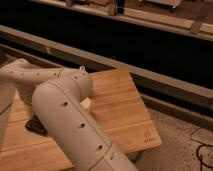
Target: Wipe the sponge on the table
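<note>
My white arm (65, 115) fills the left and middle of the camera view, bending back over the wooden table (120, 110). A black object lies on the left side of the tabletop, and the gripper is hidden by the forearm. A small pale patch (86, 103) shows on the table just right of the arm's elbow; I cannot tell whether it is the sponge. No sponge is clearly in sight.
The table's right edge and front right corner (152, 142) drop to a speckled floor (185, 150). A long dark rail (150, 75) runs behind the table, with a shelf (150, 20) above it. A cable lies on the floor at far right (202, 145).
</note>
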`<act>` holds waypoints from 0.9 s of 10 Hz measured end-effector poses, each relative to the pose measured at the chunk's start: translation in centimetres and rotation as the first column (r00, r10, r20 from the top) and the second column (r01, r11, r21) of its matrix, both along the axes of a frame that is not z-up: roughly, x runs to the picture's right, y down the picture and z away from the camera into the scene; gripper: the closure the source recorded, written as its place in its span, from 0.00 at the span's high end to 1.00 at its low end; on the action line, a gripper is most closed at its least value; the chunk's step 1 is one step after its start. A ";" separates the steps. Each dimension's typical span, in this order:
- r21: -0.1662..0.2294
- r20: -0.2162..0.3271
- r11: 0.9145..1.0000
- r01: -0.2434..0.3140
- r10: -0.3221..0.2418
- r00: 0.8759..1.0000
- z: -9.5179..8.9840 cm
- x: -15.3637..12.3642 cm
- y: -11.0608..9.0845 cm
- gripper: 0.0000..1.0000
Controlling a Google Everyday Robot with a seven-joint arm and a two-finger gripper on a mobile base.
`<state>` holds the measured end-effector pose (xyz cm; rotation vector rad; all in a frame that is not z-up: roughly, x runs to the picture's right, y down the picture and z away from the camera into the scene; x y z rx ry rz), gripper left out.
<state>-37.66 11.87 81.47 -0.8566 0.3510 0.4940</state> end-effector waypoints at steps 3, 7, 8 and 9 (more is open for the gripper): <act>0.000 0.000 1.000 -0.001 0.001 1.000 0.0 0.0 0.0 0.65; -0.011 0.067 0.999 -0.030 0.031 0.997 0.3 -1.5 0.2 0.65; -0.004 0.095 0.999 -0.040 0.040 0.995 0.3 -2.0 0.0 0.65; 0.010 0.128 0.999 -0.043 0.041 0.991 0.2 -2.5 -0.5 0.65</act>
